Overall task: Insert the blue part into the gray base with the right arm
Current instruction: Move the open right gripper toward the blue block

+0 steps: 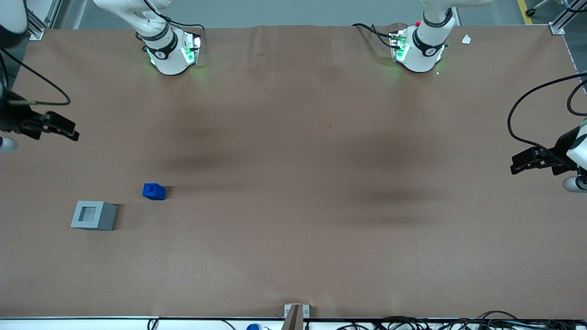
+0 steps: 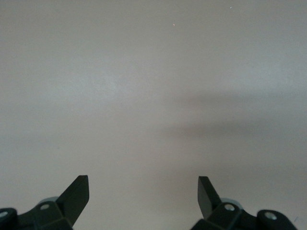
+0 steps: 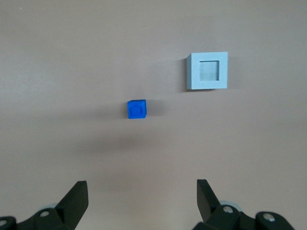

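Observation:
The blue part lies on the brown table with its stepped knob facing up. The gray base sits a short way from it, slightly nearer the front camera and farther toward the working arm's end, its square recess up and holding nothing. My right gripper hovers open at the working arm's end of the table, farther from the front camera than both objects and well apart from them. Nothing is between its fingers.
The two arm bases stand at the table edge farthest from the camera. A small metal bracket and loose cables line the near edge. A white scrap lies by the parked arm's base.

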{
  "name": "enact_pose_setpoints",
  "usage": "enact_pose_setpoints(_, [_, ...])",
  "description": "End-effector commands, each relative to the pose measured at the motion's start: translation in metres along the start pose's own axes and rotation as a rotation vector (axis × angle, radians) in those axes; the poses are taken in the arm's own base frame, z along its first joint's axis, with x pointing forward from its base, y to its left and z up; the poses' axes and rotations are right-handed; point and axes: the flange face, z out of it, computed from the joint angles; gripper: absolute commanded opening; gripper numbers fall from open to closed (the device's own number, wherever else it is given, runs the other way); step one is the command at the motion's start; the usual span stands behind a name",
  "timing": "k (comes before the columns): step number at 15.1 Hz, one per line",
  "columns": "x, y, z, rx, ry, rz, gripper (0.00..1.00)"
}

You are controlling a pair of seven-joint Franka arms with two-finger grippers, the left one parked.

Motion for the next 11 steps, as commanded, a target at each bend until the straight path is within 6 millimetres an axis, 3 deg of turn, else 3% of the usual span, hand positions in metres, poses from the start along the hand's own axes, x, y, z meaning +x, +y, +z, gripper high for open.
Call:
enact_pose_setpoints(1, [0.013, -0.008, 0.021, -0.003, 0.001, -0.009, 1.0])
enact_pose_setpoints(11, [0.029, -0.022, 0.111, -0.004, 0.057, -0.013, 1.0])
